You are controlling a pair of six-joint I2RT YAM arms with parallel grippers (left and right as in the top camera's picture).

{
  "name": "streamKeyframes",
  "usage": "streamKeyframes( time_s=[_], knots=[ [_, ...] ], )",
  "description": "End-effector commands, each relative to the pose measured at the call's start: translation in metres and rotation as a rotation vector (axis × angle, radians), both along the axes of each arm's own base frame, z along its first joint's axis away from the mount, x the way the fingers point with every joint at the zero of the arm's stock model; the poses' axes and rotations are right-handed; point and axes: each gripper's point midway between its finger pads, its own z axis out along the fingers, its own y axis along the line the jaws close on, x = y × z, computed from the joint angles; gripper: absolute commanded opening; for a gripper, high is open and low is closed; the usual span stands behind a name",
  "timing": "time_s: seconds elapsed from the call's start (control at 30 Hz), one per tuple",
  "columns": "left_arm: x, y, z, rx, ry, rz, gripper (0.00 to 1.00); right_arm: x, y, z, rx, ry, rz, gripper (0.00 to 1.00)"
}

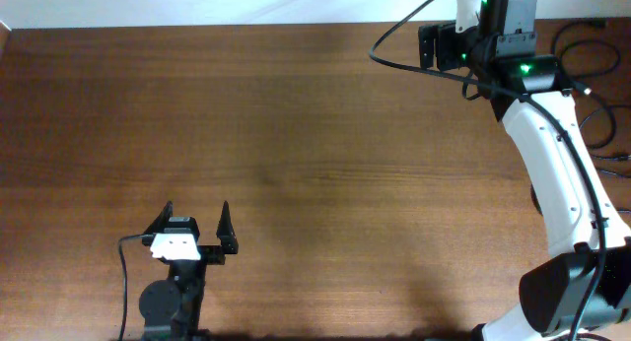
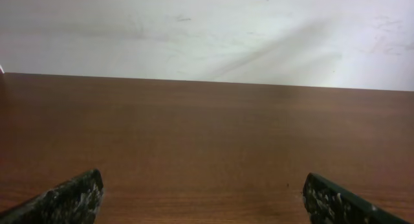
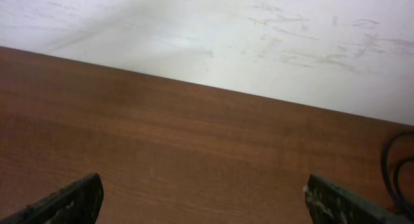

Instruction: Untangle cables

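Observation:
Black cables (image 1: 595, 77) lie in loops at the table's far right edge, behind my right arm. One black loop shows at the right edge of the right wrist view (image 3: 394, 173). My right gripper (image 1: 440, 47) is at the far right of the table near the wall, open and empty, with its fingertips wide apart (image 3: 204, 198). It is left of the cables and apart from them. My left gripper (image 1: 195, 226) is at the near left, open and empty, over bare wood (image 2: 204, 195). No cable shows in the left wrist view.
The brown wooden table (image 1: 296, 164) ends at a white wall (image 3: 213, 36) along its far edge. My right arm's own black cable (image 1: 394, 40) arcs out left of the wrist. The right arm's white links (image 1: 557, 173) run along the right side.

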Motion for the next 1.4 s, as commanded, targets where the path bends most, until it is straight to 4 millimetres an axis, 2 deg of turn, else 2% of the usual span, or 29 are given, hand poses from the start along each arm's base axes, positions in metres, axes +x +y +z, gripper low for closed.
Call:
streamKeyframes(
  time_s=[0.0,0.27,0.33,0.43,0.47,0.5,0.6,0.67,0.73,0.77,0.8,0.93,1.0,1.07,1.13,1.23,1.37],
  knots=[
    [0.0,0.002,-0.002,0.023,0.005,0.008,0.99,-0.002,-0.003,0.009,-0.008,-0.021,-0.006,0.99],
    [0.0,0.002,-0.002,0.023,0.005,0.008,0.99,-0.002,-0.003,0.009,-0.009,-0.02,-0.007,0.99],
    [0.0,0.002,-0.002,0.023,0.005,0.008,0.99,-0.009,-0.003,0.01,-0.011,-0.005,-0.005,0.99],
    [0.0,0.002,-0.002,0.023,0.005,0.008,0.99,-0.014,-0.012,0.05,-0.02,-0.116,-0.045,0.99],
    [0.0,0.002,-0.002,0.023,0.005,0.008,0.99,-0.019,-0.012,0.082,-0.005,-0.207,-0.048,0.99],
    [0.0,0.002,-0.002,0.023,0.005,0.008,0.99,-0.025,-0.013,0.103,0.003,-0.265,-0.049,0.99],
    [0.0,0.002,-0.002,0.023,0.005,0.008,0.99,-0.049,-0.016,0.14,0.012,-0.351,-0.054,0.99],
    [0.0,0.002,-0.002,0.023,0.005,0.008,0.99,-0.06,-0.018,0.154,0.018,-0.401,-0.057,0.99],
    [0.0,0.002,-0.002,0.023,0.005,0.008,0.99,-0.077,-0.02,0.174,0.033,-0.516,-0.06,0.99],
    [0.0,0.002,-0.002,0.023,0.005,0.008,0.99,-0.092,-0.022,0.184,0.044,-0.596,-0.062,0.99],
    [0.0,0.002,-0.002,0.023,0.005,0.008,0.99,-0.102,-0.023,0.186,0.049,-0.634,-0.063,0.98],
    [0.0,0.002,-0.002,0.023,0.005,0.008,0.99,-0.155,-0.034,0.172,0.054,-0.71,-0.09,0.99],
    [0.0,0.002,-0.002,0.023,0.005,0.008,0.99,-0.198,-0.039,0.166,0.067,-0.794,-0.091,0.99],
    [0.0,0.002,-0.002,0.023,0.005,0.008,0.99,-0.223,-0.044,0.16,0.071,-0.849,-0.1,0.99],
    [0.0,0.002,-0.002,0.023,0.005,0.008,0.99,-0.246,-0.05,0.141,0.067,-0.876,-0.103,0.99],
    [0.0,0.002,-0.002,0.023,0.005,0.008,0.99,-0.28,-0.057,0.098,0.053,-0.91,-0.105,0.99],
    [0.0,0.002,-0.002,0.023,0.005,0.008,0.99,-0.3,-0.059,0.046,0.05,-0.952,-0.11,0.99]
  ],
)
